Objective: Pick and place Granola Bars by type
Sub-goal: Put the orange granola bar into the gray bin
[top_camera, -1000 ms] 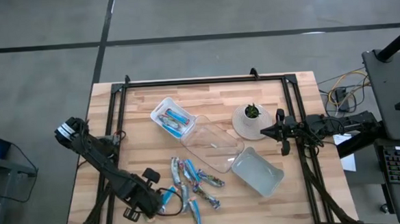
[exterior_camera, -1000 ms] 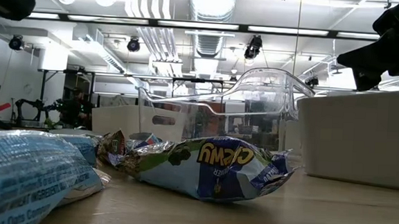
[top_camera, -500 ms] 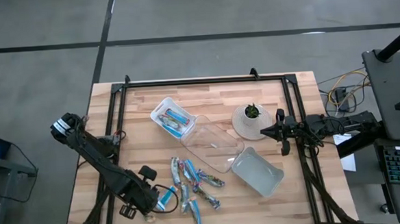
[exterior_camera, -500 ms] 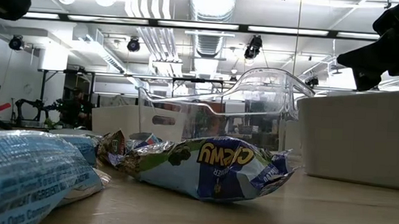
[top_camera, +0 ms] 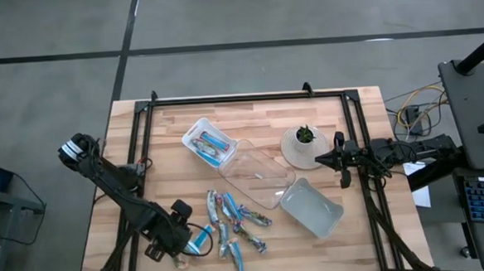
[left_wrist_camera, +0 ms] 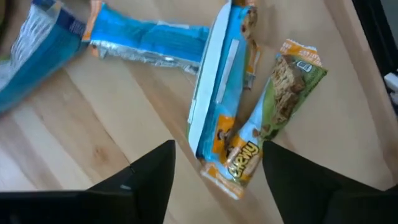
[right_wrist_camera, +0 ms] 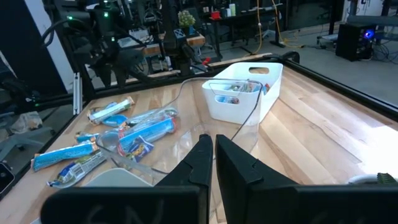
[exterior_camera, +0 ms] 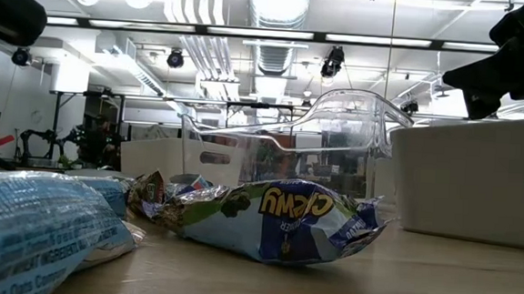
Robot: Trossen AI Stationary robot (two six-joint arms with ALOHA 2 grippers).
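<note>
I am looking down on a wooden table (top_camera: 249, 118) holding three trays in a diagonal row. The far white tray (top_camera: 209, 142) already holds some blue bars; the clear tray (top_camera: 259, 178) and the near white tray (top_camera: 312, 208) look empty, as far as I can tell. The loose granola bars (top_camera: 234, 221) lie scattered at the near edge.

My left gripper (top_camera: 181, 241) sits at the left side of that pile. Over the last second its fingers have stayed wide apart, and they hold nothing. In the left wrist view they straddle a blue chewy bar (left_wrist_camera: 221, 124) lying on the wood, touching a green bar (left_wrist_camera: 289, 93). I judge that a fresh pick is being set up.

My right gripper (top_camera: 340, 159) waits beside the potted plant (top_camera: 305, 136), fingers together, empty.
</note>
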